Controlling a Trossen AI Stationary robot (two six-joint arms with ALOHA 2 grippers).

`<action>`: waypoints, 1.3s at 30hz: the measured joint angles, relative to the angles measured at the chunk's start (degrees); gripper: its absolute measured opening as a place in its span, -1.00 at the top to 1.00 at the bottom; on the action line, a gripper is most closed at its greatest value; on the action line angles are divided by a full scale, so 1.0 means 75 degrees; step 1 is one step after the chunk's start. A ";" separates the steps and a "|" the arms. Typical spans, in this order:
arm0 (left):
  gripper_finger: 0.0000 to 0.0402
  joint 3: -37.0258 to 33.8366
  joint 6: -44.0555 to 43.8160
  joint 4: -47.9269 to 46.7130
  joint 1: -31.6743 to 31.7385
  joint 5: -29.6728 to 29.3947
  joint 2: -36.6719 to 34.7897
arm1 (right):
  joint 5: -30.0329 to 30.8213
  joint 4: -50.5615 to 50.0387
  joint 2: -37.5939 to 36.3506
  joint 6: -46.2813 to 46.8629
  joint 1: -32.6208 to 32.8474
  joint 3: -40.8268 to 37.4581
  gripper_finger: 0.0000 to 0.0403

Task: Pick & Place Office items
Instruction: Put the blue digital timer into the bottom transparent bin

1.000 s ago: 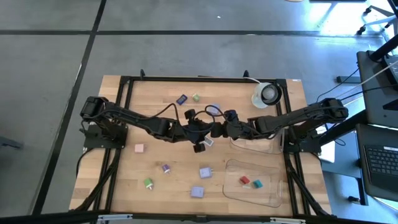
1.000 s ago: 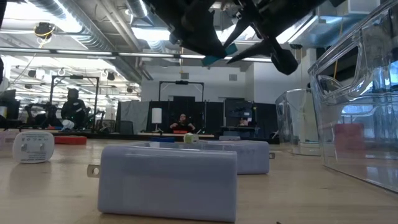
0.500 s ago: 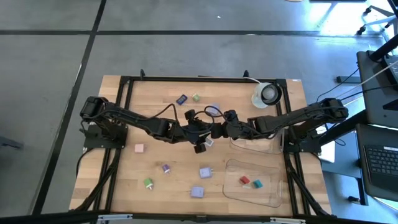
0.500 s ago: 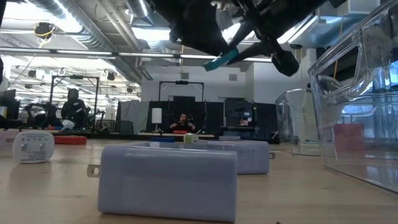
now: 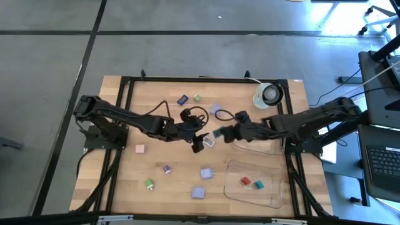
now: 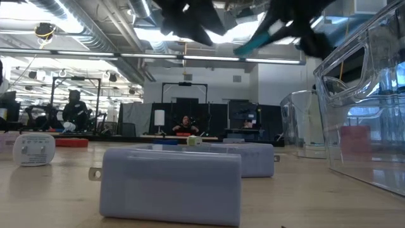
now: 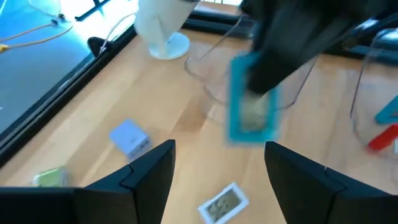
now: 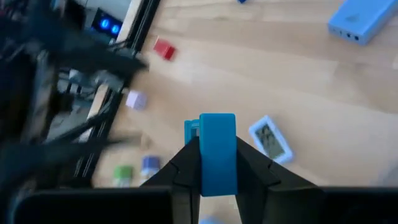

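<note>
Holding the teal piece point(image 8: 217, 152) pinched flat between its fingers, the right gripper point(image 5: 224, 133) hung mid-table above the wood, just short of the near clear tray point(image 5: 256, 147). Left gripper point(image 5: 199, 140) sat just beside it, fingers spread wide and holding nothing, over a small white piece point(image 5: 209, 142). Read: handover done, transport step in hand. Next move calls for carrying the piece over a tray and letting go low. In front of them, the other tray point(image 5: 256, 181) held red point(image 5: 246, 181) and teal point(image 5: 258, 184) pieces; other pieces lay scattered on the table point(image 5: 125, 175).

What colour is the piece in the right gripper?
Teal-blue piece, clamped in the right gripper; the right wrist view shows it best.
</note>
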 joint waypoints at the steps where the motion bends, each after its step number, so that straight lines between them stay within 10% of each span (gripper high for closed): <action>1: -0.21 0.0000 0.0000 -0.0050 0.0000 -0.0042 -0.0061 | -0.0047 0.0013 -0.0150 -0.0009 0.0142 0.0000 0.67; 20: -0.20 0.0000 -0.0047 -0.1784 0.0224 -0.0417 -0.0251 | -0.1249 -0.0238 0.0084 0.3254 0.4114 0.0012 0.66; 28: -0.20 -0.0003 0.0143 -0.1825 0.0547 -0.0414 -0.0251 | -0.2472 -0.0238 0.1339 0.5857 0.4847 0.0012 0.66; 39: -0.20 -0.0003 0.0087 -0.1785 0.0876 -0.0408 -0.0248 | -0.1708 -0.0553 0.1642 0.5934 0.4917 0.0006 0.66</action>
